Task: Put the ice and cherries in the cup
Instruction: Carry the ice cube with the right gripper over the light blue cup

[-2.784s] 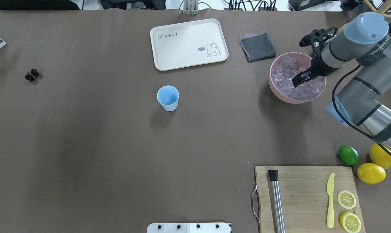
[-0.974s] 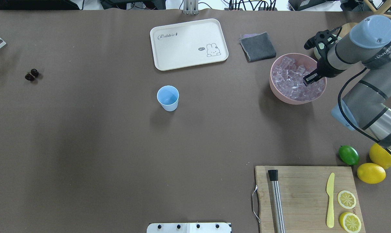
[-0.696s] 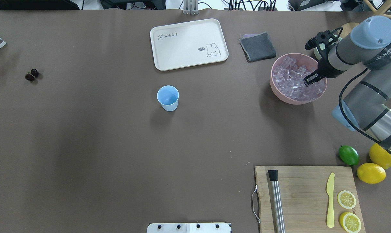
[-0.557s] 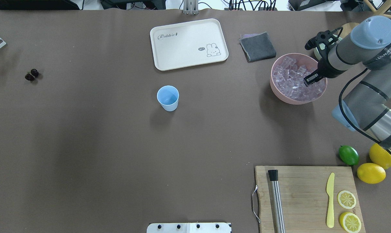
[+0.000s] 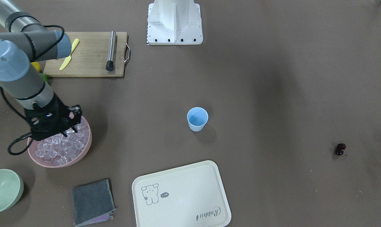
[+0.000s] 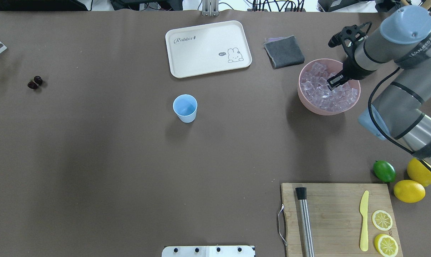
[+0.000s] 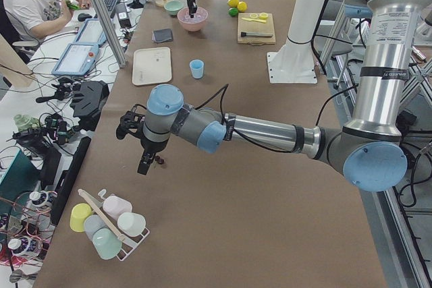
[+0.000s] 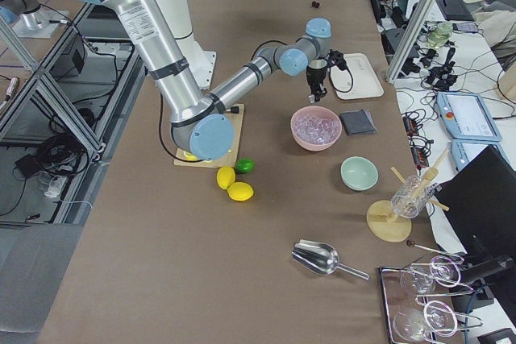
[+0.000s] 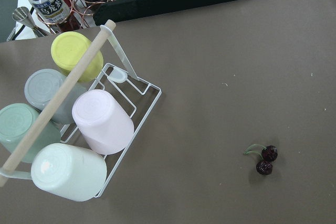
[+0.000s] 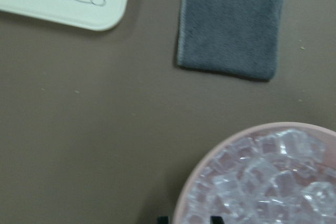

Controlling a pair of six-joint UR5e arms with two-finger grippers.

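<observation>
The light-blue cup (image 6: 185,108) stands upright mid-table, also in the front view (image 5: 197,119). The ice (image 6: 319,93) fills the pink bowl (image 6: 303,97) at the right. My right gripper (image 6: 334,82) hangs just above the ice, jaws narrow, apparently shut on an ice cube; its wrist view shows only the fingertips (image 10: 163,219) over the bowl's rim. The cherries (image 6: 34,82) lie far left on the table, and below the left wrist camera (image 9: 265,160). My left gripper (image 7: 143,166) hovers near them; I cannot tell if it is open.
A cream tray (image 6: 208,48) and a grey cloth (image 6: 284,51) lie beyond the cup. A cutting board (image 6: 336,214) with muddler, knife and lemon slices sits front right, a lime and lemons beside it. A green bowl (image 5: 2,190) stands near the pink bowl. A cup rack (image 9: 68,140) stands near the cherries.
The right gripper closed down in the ice, then rose and shifted left toward the bowl's middle. Cup and cherries have not moved.
</observation>
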